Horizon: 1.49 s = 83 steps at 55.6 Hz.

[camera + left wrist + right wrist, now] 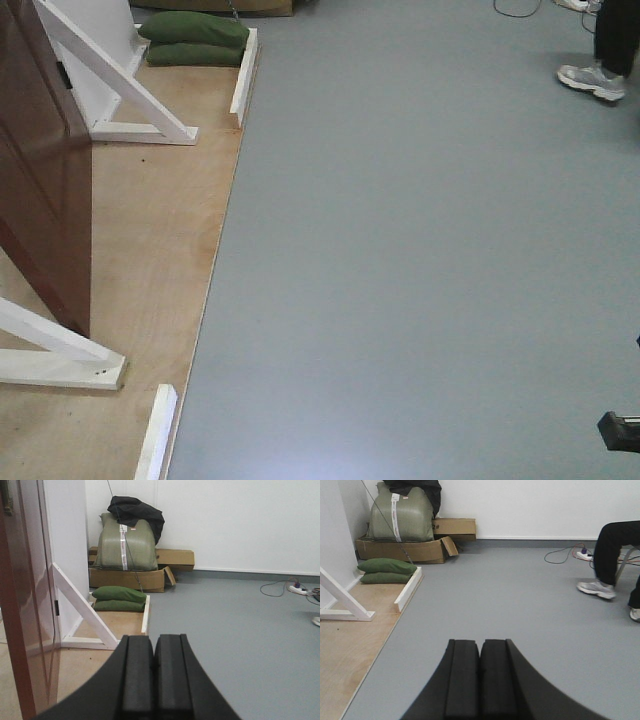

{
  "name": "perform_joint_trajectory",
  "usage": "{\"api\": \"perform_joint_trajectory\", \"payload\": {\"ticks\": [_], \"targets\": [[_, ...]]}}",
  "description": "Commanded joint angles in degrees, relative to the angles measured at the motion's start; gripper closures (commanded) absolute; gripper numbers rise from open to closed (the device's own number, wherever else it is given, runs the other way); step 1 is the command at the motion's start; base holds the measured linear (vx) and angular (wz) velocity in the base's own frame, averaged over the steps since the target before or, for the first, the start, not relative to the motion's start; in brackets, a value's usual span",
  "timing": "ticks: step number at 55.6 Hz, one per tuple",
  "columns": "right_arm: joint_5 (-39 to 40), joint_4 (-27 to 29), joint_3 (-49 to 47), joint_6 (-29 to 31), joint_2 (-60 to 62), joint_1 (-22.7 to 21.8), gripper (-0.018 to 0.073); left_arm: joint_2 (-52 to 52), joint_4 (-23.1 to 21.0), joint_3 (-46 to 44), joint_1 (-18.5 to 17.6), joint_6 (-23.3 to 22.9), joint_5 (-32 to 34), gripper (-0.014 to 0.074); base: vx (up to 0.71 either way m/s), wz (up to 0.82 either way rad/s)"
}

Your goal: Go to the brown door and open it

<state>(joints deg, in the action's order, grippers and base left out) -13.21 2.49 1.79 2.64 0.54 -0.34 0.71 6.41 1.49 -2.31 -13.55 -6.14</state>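
The brown door (pixel 40 180) fills the left edge of the front view, glossy reddish-brown, standing on a plywood platform (pixel 150 260). In the left wrist view the brown door (pixel 22 605) runs down the left side, its handle partly visible at the top left corner. My left gripper (pixel 154 650) is shut, pads pressed together, holding nothing, to the right of the door and apart from it. My right gripper (pixel 480 652) is also shut and empty, over the grey floor, with the door out of its view.
White diagonal braces (pixel 110 70) and a white wall panel (pixel 65 555) stand on the platform. Green sandbags (pixel 195 40) lie at the back. Cardboard boxes (pixel 130 577) and a wrapped bundle (pixel 125 540) sit against the wall. A seated person's legs (pixel 610 555) and cables (pixel 570 555) are on the right.
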Motion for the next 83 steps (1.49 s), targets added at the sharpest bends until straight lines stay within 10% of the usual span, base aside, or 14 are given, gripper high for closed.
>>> {"api": "perform_joint_trajectory", "payload": {"ticks": [1, 83], "targets": [[4.5, -0.2, 0.3, 0.3, 0.8, 0.0, 0.0559, 0.8, 0.0, -0.9, -0.4, -0.2, 4.8, 0.0603, 0.37, 0.07], [4.5, -0.2, 0.3, 0.3, 0.8, 0.0, 0.0559, 0.8, 0.0, -0.9, -0.4, -0.2, 4.8, 0.0603, 0.15, 0.0]]}}
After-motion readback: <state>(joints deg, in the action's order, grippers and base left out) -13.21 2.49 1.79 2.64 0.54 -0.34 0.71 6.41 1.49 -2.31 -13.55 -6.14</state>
